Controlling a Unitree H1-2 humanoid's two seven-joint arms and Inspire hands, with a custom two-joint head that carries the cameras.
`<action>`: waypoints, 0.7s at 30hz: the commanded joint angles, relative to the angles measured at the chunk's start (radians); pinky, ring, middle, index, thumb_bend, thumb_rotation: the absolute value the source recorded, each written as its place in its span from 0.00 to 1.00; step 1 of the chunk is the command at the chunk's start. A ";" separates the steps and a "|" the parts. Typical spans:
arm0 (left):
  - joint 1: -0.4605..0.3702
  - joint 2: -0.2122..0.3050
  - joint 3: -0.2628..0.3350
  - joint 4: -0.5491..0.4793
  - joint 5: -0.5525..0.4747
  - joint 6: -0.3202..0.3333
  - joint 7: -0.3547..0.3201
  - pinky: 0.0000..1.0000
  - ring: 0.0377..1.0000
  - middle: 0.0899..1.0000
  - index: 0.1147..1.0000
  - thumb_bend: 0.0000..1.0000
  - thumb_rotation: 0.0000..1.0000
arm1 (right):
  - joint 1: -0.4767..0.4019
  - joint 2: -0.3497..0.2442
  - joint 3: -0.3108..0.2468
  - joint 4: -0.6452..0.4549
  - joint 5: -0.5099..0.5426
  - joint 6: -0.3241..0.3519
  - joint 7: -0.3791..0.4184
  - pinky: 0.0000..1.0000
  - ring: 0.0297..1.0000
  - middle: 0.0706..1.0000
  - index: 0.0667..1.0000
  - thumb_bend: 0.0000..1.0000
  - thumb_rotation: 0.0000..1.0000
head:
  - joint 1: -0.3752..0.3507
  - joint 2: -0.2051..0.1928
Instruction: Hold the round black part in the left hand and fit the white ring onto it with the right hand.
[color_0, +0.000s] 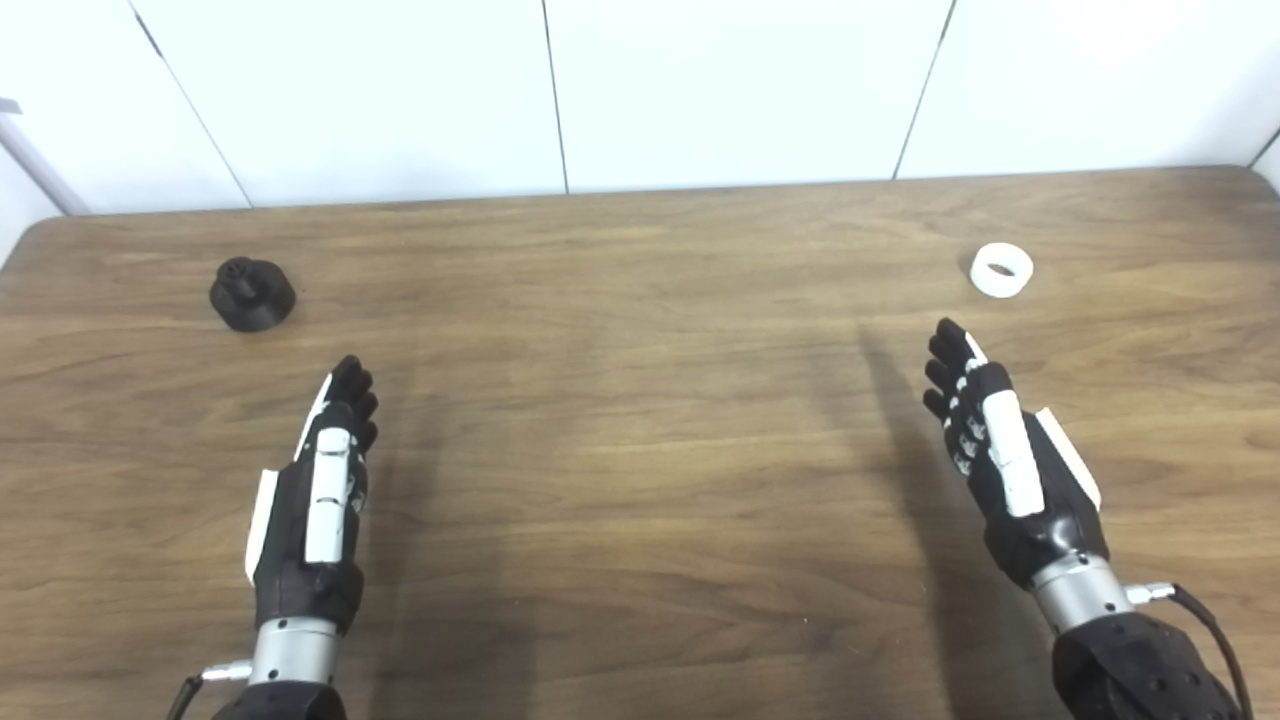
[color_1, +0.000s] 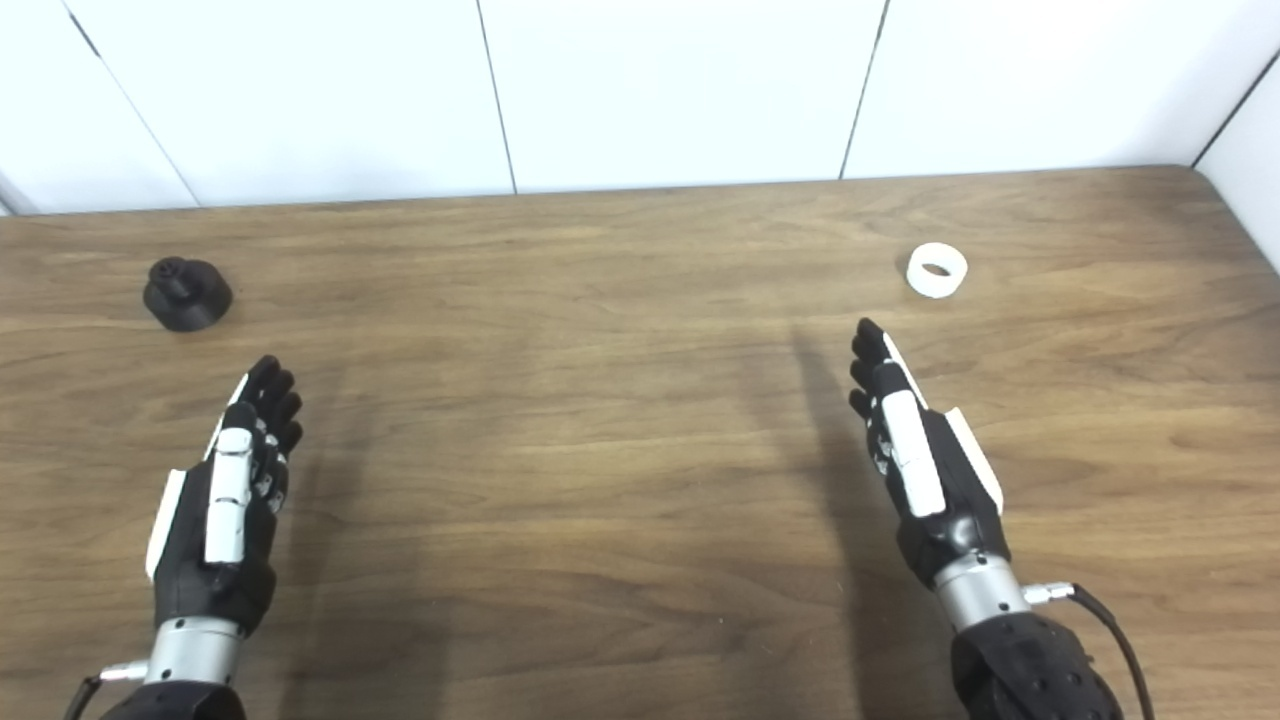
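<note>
Black part (color_0: 251, 294) sits beyond and slightly left of my empty, outstretched left hand (color_0: 318, 490); white ring (color_0: 1001, 270) just beyond my equally empty right hand (color_0: 1005, 450).

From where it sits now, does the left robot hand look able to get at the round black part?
Probably yes. The round black part stands alone on the table, beyond and slightly left of the left robot hand, which is open and empty. Only bare wood lies between them. Whether the arm stretches that far cannot be told.
</note>
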 joint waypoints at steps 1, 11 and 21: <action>0.014 -0.062 -0.006 -0.005 0.020 -0.053 0.004 1.00 0.97 0.97 0.98 0.50 0.90 | 0.000 -0.007 -0.013 -0.003 0.026 -0.068 0.017 1.00 1.00 1.00 1.00 0.61 1.00 | 0.030 -0.016; 0.033 -0.085 -0.066 0.069 0.073 -0.146 0.012 1.00 0.98 0.98 0.98 0.43 0.91 | 0.017 -0.038 -0.046 0.097 0.062 -0.180 0.057 1.00 1.00 1.00 1.00 0.58 1.00 | 0.194 -0.141; 0.047 -0.098 -0.087 0.131 0.126 -0.193 0.053 0.98 0.96 0.94 0.93 0.43 0.83 | 0.012 -0.030 -0.039 0.117 0.047 -0.175 0.038 1.00 1.00 1.00 1.00 0.56 1.00 | 0.218 -0.217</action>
